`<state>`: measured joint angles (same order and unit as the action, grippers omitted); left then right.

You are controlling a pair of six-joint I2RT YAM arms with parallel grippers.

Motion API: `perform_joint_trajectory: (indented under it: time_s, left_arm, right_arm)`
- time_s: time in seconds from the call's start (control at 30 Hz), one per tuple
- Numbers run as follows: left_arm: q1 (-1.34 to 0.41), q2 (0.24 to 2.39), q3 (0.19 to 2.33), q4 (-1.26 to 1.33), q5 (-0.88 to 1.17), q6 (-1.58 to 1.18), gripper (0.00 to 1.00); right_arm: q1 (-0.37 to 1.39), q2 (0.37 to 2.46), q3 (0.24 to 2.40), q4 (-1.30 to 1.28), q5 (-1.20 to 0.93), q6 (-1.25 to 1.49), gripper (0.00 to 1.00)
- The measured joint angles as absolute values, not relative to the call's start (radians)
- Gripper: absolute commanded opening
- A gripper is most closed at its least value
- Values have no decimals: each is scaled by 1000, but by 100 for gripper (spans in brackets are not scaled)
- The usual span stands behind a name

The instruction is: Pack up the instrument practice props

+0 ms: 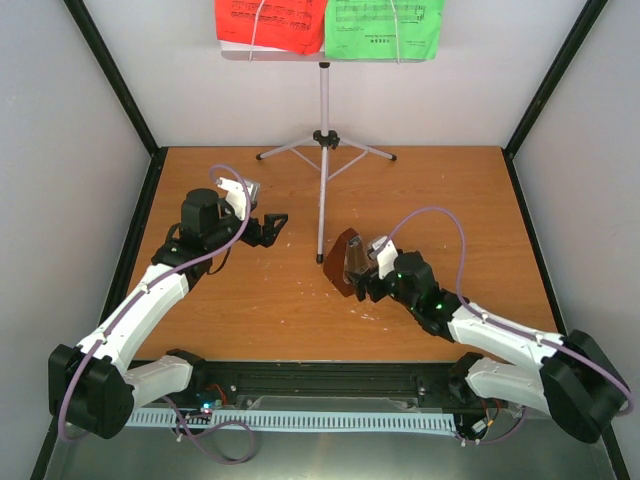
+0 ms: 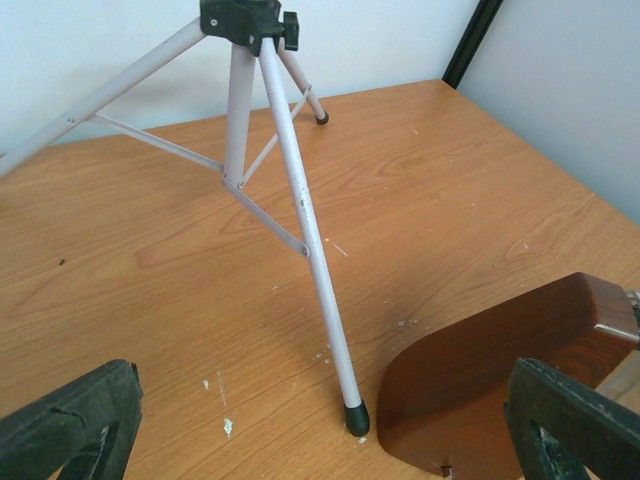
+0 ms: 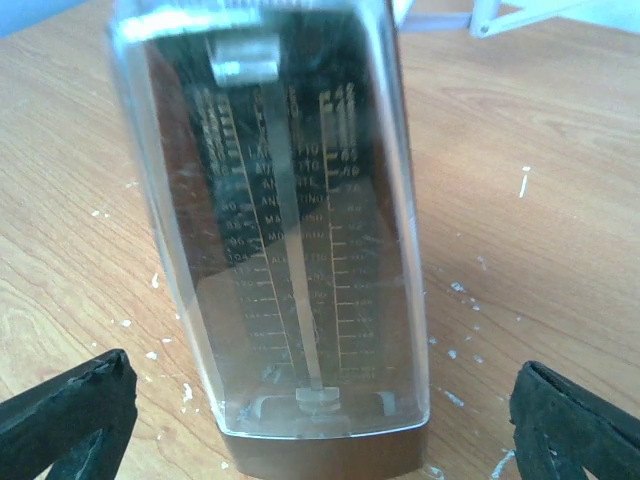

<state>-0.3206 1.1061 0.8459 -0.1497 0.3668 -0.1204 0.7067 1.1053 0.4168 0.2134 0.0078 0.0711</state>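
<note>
Top: sheets [image 1: 327, 24] clipped on the upright stand [image 1: 323, 140]; metronome [image 1: 343, 262] on the table beside its near foot. Nothing packed yet.
Left wrist: my left gripper [image 2: 320, 410] wide open, empty, facing that foot.
Right wrist: my right gripper [image 3: 320, 400] wide open, straddling the metronome, no grip.
</note>
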Motion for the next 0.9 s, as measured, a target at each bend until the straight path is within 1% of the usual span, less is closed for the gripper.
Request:
perform_joint_trajectory:
  time_s: [0.27,0.37,0.47,0.53,0.67,0.77,0.9]
  left_arm:
    - [-321,1124,846,-151,341,-120,99]
    - [-321,1141,846,-151,387,-123,99]
    - [-339,1171,869,-178,447,-131,99]
    - [-385,1217,926,-217,456,-142,99]
    - [-540,1295,1043,-256,445,-176,99]
    - [-636,1323,1093,-261,436,-202,99]
    - [-707,1398,1168,-284,368,-211,100]
  right_arm:
    - [705,870,399,135,59,68,100]
    - [682,792,399,110,89,78,100]
    - [616,755,399,83,80,99,100]
    - [554,739,399,67,44,129,100]
    - [465,703,399,64,-24,194,100]
    - [427,681,399,63,-56,228,100]
    - [408,647,399,43,-73,242,100]
